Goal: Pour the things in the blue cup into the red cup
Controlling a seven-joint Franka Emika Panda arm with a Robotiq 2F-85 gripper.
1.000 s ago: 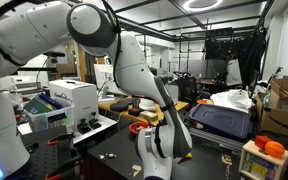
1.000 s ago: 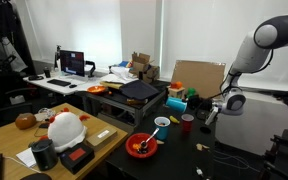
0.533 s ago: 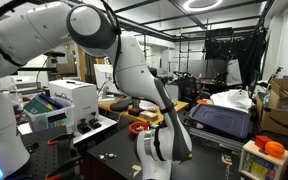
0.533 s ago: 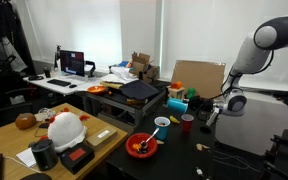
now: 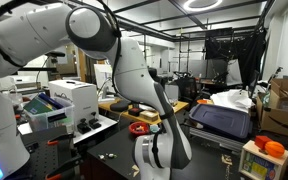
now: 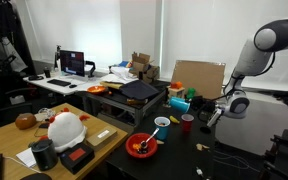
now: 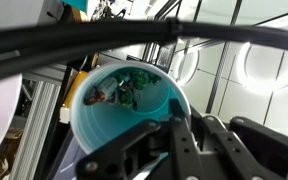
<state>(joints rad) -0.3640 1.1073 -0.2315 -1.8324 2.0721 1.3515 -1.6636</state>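
In the wrist view the blue cup (image 7: 109,125) fills the middle of the frame, and I look into it from the side. Small green and brown pieces (image 7: 124,90) lie on its bottom. My gripper (image 7: 152,120) is shut on the cup's rim, one finger inside the wall and one outside. In an exterior view the gripper (image 6: 212,112) hangs above the dark table, just beside and a little higher than the red cup (image 6: 187,123), which stands upright. The blue cup shows there, tipped on its side in the gripper. In the other exterior view the arm (image 5: 149,110) hides the red cup.
A wide red bowl (image 6: 141,146) with a spoon (image 6: 162,123) in it and another small blue cup sit on the table near the red cup. A black case (image 6: 142,92) and cardboard boxes (image 6: 197,75) stand behind. A red ring-shaped item (image 5: 141,128) lies behind the arm.
The gripper with the cup has shifted slightly away from the red cup; the arm's elbow has moved a little. Nothing else has moved.
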